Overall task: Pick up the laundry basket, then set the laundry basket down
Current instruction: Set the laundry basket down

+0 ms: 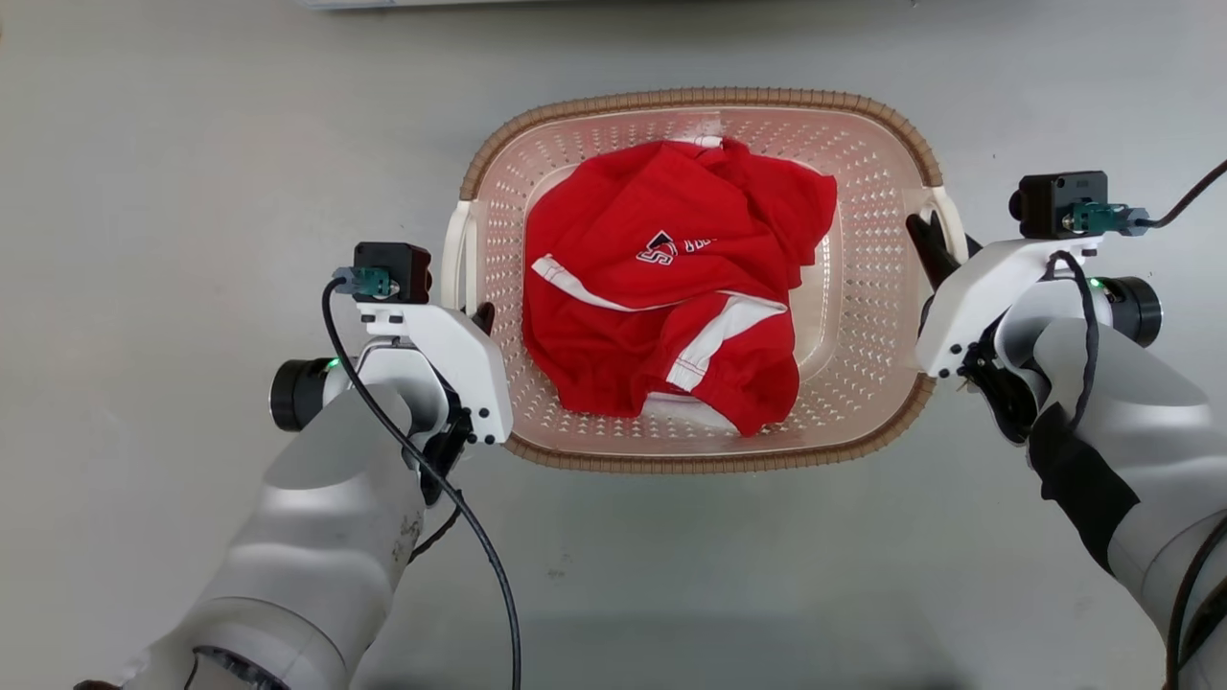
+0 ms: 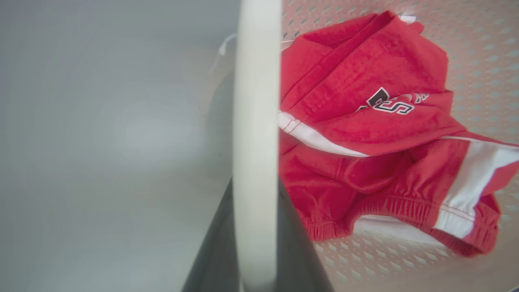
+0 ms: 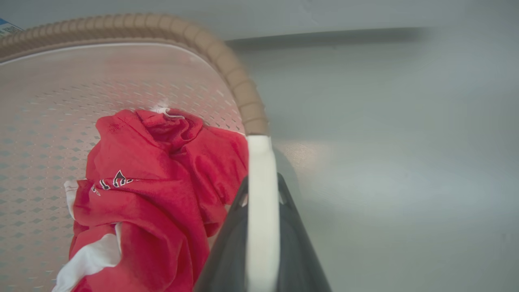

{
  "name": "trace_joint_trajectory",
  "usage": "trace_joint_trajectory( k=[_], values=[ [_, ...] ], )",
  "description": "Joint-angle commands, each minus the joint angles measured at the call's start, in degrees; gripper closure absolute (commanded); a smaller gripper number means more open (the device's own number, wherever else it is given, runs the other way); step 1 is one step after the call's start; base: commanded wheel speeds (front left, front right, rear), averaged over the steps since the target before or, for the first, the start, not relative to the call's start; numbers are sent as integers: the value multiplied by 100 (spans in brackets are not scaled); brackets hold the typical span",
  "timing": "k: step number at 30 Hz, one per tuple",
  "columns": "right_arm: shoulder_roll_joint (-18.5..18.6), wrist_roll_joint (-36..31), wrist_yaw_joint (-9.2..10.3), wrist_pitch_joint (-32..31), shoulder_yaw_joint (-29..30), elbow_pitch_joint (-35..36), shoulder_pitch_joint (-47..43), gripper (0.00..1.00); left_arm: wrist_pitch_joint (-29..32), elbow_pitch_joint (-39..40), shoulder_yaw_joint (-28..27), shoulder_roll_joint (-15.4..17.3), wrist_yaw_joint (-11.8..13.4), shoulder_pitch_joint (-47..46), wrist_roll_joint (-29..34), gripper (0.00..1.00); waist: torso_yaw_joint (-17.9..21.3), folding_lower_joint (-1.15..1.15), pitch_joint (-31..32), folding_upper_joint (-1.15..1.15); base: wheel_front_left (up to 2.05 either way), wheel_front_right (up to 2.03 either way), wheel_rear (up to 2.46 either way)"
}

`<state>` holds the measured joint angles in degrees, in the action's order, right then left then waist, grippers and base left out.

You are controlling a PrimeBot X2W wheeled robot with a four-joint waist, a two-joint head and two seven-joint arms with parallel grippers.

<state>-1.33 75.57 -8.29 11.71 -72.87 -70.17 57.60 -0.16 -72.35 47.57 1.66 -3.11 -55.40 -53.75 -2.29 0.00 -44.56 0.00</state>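
Laundry basket (image 1: 868, 182), pale pink perforated plastic with a brown woven-look rim (image 1: 709, 97), is centred before me over the grey surface (image 1: 173, 144). I cannot tell whether it rests there or hangs clear. Inside lies one crumpled red garment (image 1: 661, 316) with white stripes and a black-and-white logo (image 2: 389, 104) showing an S. The other letters are partly folded away. My left jaws are clamped on the left white handle (image 2: 255, 142), my right jaws on the right handle (image 3: 261, 211).

Laundry basket (image 1: 868, 192): pale pink, perforated, brown rim, upright.
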Motion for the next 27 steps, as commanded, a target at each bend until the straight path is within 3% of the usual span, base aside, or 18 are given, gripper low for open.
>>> trace_joint_trajectory(
  k=[1, 14, 27],
  values=[
    [421, -26, 80, 134, 58, -157, -80, 100, -94, -160, -124, 498, 152, -18, 73, 100, -5, 0, -146, 0, 0, 0, 0],
    [421, -146, 80, 305, 106, -213, 369, 100, -526, -161, -65, 483, 118, -558, 164, 100, -75, 0, -845, 0, 0, 0, 0],
    [421, -373, 80, 328, 365, -272, 392, 100, -619, -161, -43, 374, 72, -554, 104, 100, -133, 0, -924, 0, 0, 0, 0]
  ],
)
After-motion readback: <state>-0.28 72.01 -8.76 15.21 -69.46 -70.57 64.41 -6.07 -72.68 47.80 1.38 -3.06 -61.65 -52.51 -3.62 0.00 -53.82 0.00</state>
